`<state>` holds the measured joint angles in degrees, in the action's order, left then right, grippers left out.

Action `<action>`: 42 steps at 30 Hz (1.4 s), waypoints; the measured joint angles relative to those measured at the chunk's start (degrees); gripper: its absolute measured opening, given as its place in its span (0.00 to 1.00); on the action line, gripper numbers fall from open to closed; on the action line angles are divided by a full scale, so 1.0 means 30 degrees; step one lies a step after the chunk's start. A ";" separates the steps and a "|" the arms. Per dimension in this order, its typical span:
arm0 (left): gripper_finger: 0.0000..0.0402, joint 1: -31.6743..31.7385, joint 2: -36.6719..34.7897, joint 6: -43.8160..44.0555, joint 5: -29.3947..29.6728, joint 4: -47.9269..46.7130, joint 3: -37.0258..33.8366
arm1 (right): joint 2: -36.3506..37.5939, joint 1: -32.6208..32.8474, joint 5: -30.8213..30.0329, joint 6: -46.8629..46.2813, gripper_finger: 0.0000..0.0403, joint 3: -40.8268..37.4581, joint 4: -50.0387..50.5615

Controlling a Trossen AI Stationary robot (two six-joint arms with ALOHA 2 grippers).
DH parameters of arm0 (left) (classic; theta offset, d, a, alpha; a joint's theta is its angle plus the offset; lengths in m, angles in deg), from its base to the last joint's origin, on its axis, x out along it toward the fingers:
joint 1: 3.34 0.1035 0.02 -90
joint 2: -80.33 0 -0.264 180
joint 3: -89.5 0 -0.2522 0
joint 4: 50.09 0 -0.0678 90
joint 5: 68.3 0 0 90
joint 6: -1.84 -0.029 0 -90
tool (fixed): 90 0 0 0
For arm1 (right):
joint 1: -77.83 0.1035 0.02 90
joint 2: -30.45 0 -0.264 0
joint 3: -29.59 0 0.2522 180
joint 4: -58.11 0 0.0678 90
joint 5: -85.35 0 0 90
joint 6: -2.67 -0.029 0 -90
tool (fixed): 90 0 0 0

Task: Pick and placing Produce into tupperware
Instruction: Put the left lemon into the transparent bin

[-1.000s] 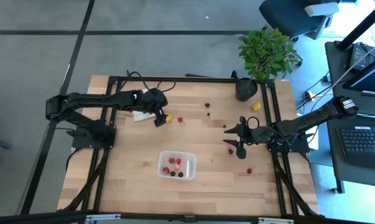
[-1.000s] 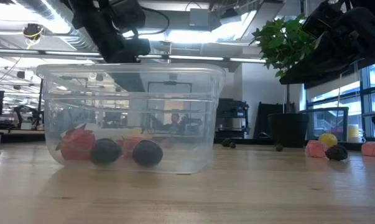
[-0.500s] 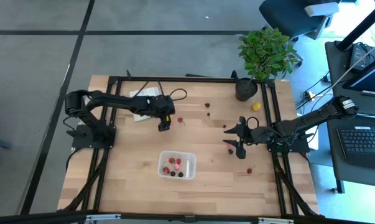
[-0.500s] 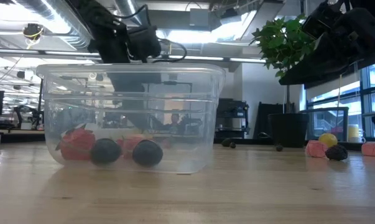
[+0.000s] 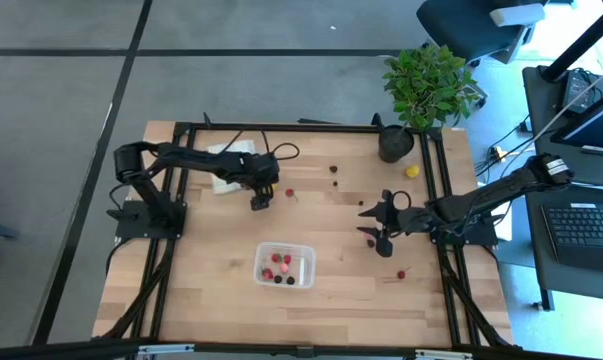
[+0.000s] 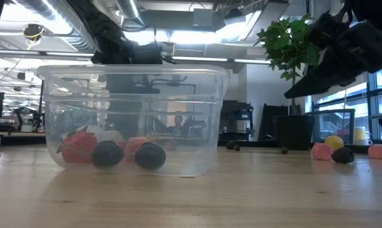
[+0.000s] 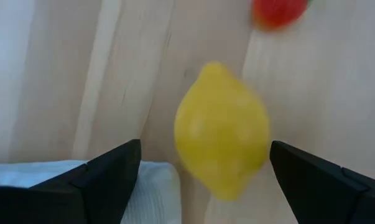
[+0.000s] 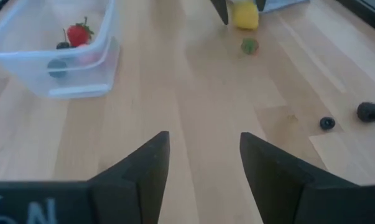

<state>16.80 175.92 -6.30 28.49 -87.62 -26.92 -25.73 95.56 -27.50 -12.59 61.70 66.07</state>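
The left gripper hangs low over the far-left part of the table, its fingers spread wide with a small yellow lemon between them and nothing gripped yet; a folded cloth lies right beside it, and a red berry is near. If the fingers close off-centre, the round lemon could squirt sideways or the cloth edge could snag. The tupperware sits near the table's front middle, holding several red and dark pieces. The right gripper waits to its right, fingers parted and empty. From above, the lemon is almost wholly hidden under the left gripper.
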 joint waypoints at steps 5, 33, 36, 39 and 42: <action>0.80 0.0000 0.0169 0.0000 0.0051 0.0231 -0.0007 | -0.0198 0.0005 0.0004 -0.0349 0.49 0.0000 0.0064; 0.56 -0.0007 0.0154 -0.0510 -0.0168 0.0639 -0.0007 | -0.0206 0.0006 0.0000 -0.0382 0.49 0.0000 -0.0131; 0.57 -0.0015 0.0154 -0.0510 -0.0168 0.0642 -0.0007 | -0.0203 0.0006 0.0000 -0.0389 0.49 0.0000 -0.0131; 0.54 -0.0020 0.0154 -0.0510 -0.0175 0.0642 -0.0007 | -0.0202 0.0004 0.0000 -0.0389 0.49 0.0000 -0.0124; 0.53 -0.0139 0.0154 -0.0548 -0.0168 0.0625 -0.0007 | -0.0198 0.0001 0.0000 -0.0389 0.49 0.0000 -0.0124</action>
<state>16.39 176.38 -7.95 27.98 -85.75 -26.94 -26.32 95.57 -27.50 -13.75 61.70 65.70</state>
